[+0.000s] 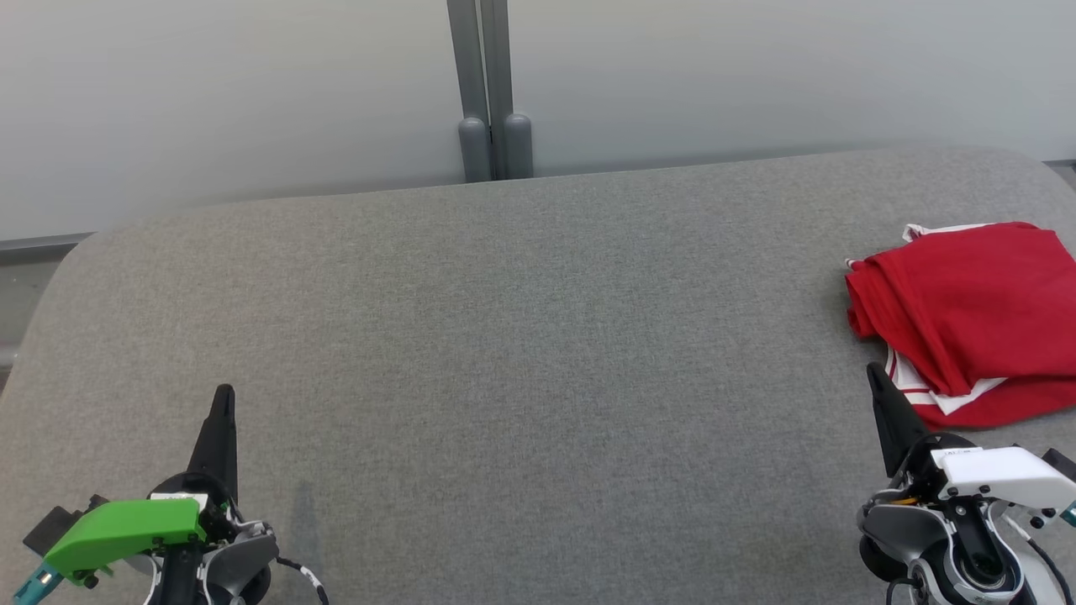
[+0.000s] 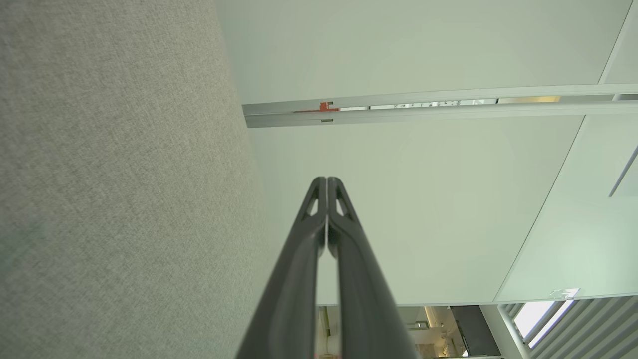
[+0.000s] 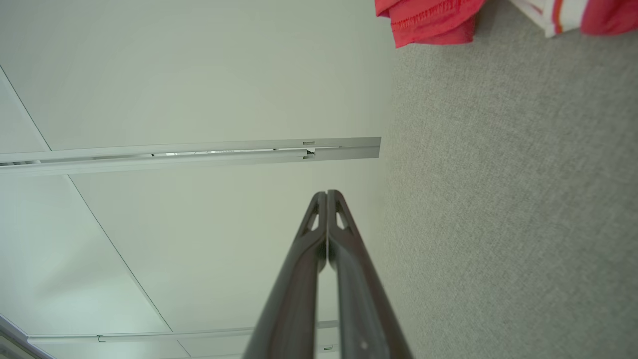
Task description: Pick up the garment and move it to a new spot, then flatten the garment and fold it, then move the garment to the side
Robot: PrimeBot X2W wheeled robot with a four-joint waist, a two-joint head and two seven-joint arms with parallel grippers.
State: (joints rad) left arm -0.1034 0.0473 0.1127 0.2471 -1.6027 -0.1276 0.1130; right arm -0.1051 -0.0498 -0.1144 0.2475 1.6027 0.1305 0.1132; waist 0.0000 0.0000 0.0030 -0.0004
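The bundled red, white-trimmed fabric garment (image 1: 967,311) lies just ahead of the closed right gripper (image 1: 876,374); the left gripper (image 1: 224,393), also closed, is well apart from it.

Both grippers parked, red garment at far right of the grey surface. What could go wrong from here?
1. The red garment lies bunched in layers, running past the head view's right edge: a pinch may catch only the top layer.
2. The right gripper is shut, tip close beside the cloth: advancing shut would likely shove it, not grasp it.
3. The left gripper sits far across the grey surface: a long reach for flattening.
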